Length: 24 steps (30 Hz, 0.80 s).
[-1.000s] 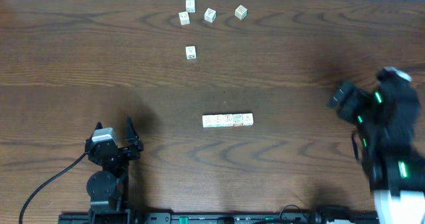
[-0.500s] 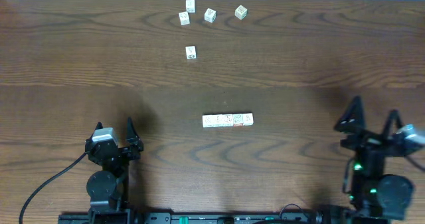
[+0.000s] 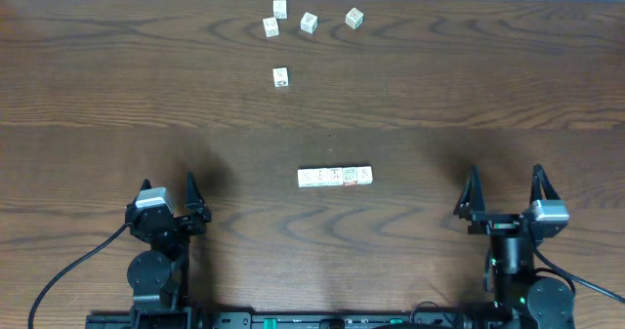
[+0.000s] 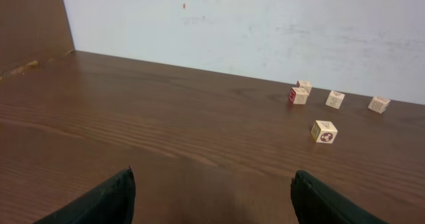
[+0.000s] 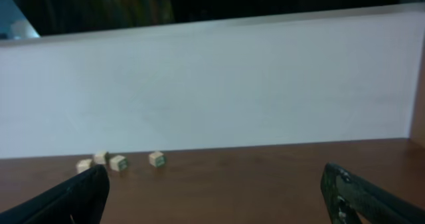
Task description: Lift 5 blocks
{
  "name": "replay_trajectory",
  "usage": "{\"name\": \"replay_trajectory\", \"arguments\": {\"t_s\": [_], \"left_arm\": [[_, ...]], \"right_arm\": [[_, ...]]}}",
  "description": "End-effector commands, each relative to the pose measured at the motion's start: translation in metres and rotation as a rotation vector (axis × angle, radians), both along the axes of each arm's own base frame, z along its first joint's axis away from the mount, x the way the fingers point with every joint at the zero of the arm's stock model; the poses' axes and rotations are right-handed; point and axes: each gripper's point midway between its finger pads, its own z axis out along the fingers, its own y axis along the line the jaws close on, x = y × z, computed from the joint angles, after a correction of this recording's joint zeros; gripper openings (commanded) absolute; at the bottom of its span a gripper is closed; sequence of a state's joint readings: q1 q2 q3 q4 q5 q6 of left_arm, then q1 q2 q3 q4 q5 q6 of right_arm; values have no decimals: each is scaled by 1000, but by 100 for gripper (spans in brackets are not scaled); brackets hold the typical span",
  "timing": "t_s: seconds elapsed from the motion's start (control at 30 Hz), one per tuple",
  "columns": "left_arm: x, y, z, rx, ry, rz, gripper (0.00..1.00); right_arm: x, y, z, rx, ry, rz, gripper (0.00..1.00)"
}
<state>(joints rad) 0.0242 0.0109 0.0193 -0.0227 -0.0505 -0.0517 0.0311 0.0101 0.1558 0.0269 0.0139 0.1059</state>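
Left gripper [image 3: 168, 183] and right gripper [image 3: 505, 173] gape empty over dark wood-grain table [image 3: 98, 95]; white wall [image 4: 265, 24] behind.

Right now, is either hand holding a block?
No, the left hand and the right hand both stand open and empty, apart from the row of blocks at mid-table.

Left gripper [image 3: 168, 183], right gripper [image 3: 505, 173]: arms folded, jaws spread wide.
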Motion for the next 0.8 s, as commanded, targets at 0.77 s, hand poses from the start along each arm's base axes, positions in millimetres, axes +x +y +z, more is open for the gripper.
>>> {"name": "replay_trajectory", "arguments": {"t_s": [0.77], "left_arm": [[-1, 1, -17, -2, 54, 7, 75]], "right_arm": [[14, -9, -98, 12, 253, -25, 99]]}}
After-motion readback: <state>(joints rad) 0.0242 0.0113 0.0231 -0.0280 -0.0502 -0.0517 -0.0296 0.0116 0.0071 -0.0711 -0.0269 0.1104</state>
